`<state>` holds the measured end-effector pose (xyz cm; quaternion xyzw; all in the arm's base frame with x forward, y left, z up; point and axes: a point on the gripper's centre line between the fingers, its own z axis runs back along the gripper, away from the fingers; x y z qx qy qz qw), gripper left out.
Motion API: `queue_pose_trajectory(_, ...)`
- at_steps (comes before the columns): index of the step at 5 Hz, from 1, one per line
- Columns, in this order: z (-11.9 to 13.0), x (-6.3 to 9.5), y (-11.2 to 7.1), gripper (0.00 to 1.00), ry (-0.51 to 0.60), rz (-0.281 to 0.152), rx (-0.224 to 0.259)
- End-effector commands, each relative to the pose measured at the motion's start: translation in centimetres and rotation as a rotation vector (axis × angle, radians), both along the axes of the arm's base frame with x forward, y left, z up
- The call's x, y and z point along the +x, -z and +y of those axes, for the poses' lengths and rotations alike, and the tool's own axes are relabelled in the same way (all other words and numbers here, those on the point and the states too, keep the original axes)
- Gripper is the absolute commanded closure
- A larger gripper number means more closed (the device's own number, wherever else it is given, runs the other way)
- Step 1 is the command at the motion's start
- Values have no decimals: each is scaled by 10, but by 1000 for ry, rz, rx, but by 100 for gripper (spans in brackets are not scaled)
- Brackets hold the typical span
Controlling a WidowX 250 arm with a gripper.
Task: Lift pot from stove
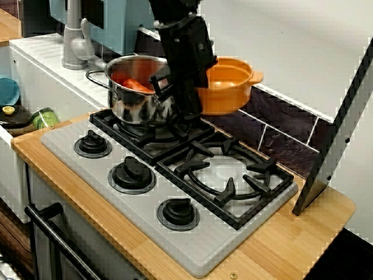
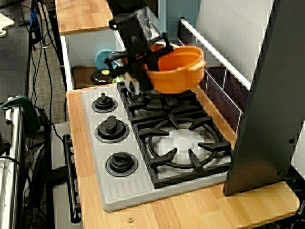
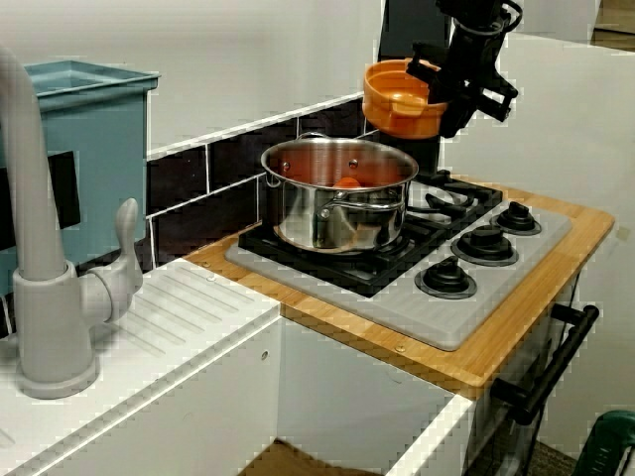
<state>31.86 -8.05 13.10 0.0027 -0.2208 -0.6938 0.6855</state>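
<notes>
Arm: I see it coming down from above, its black wrist held near upright over the back of the stove.
Pincer: I read it as clamped on the near rim of the pot.
Pot: orange, held in the air, clear of the black grates, slightly tilted.
Steel pot: on the rear burner, something orange inside.
Worktop: wooden, carrying the stove.
</notes>
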Motion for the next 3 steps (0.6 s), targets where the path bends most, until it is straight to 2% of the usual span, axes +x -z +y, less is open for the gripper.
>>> queue_pose_trajectory(1,8,3,-40,100,-10,-96,-30)
queue_pose_trajectory(3,12,-1,-55,100,-10,-113,-51)
